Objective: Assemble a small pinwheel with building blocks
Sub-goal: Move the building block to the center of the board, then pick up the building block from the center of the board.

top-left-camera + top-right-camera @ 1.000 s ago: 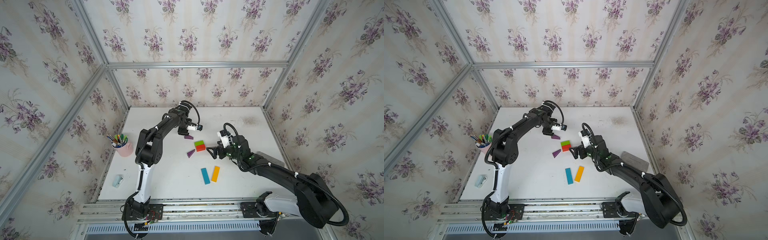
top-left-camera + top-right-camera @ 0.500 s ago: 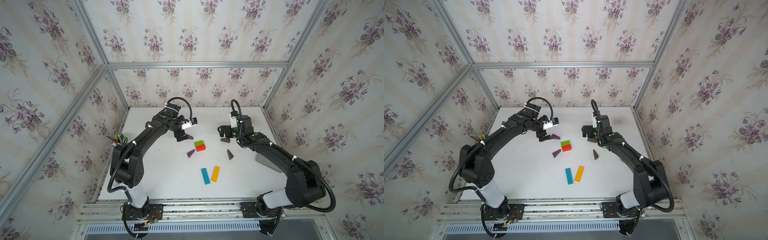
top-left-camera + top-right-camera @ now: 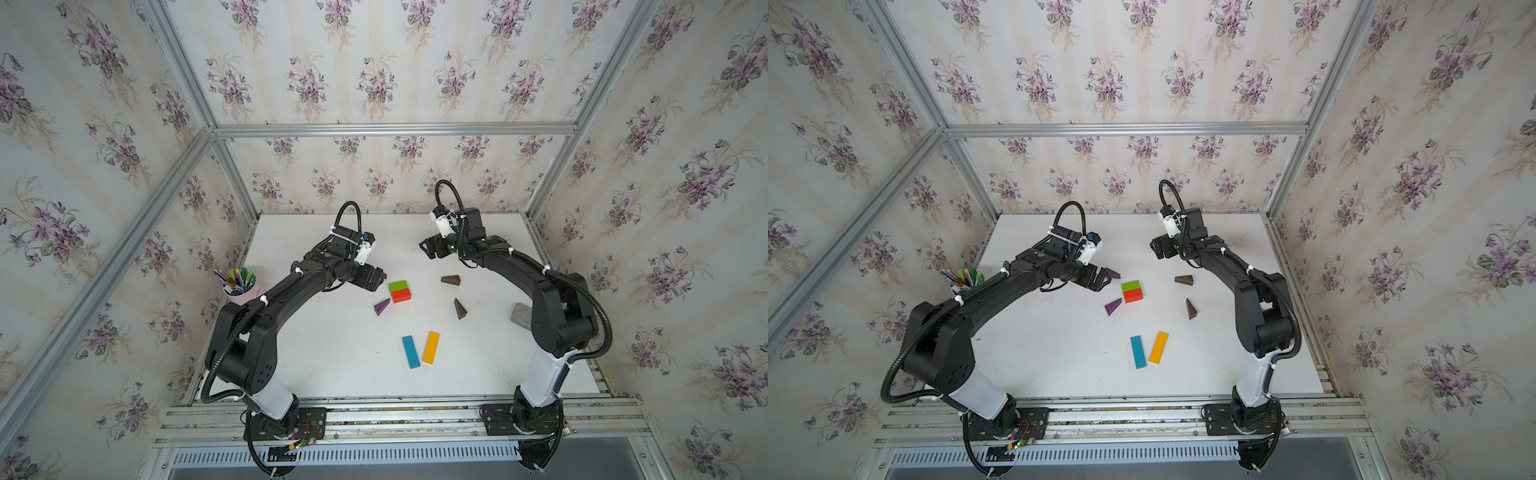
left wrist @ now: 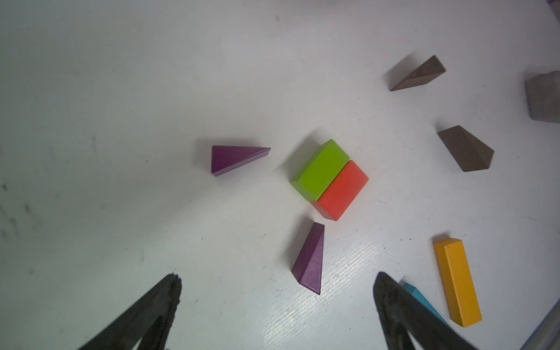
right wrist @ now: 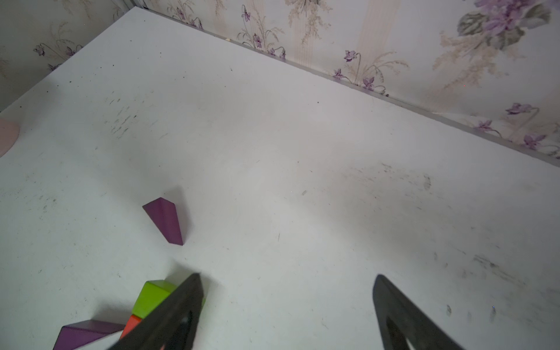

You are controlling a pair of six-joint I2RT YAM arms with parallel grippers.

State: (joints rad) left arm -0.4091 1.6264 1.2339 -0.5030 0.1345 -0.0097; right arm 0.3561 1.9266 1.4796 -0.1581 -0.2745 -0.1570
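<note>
Eight coloured building blocks (image 3: 410, 352) on white counter (image 3: 332, 365): green cuboid (image 3: 398, 286) abuts red cuboid (image 3: 401, 295) as hub, rest scattered unplaced; left gripper (image 4: 276, 275), right gripper (image 5: 287, 275) fingers apart, empty.

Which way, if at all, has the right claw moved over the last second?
Yes: the right claw has pulled back from beside the green block toward the rear wall.

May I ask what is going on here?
Two robot arms are assembling a pinwheel from coloured blocks. The green block and red block sit together as the hub. Two purple wedges, two brown wedges, the blue bar and the orange bar lie loose. The left gripper and right gripper are open, holding nothing.
</note>
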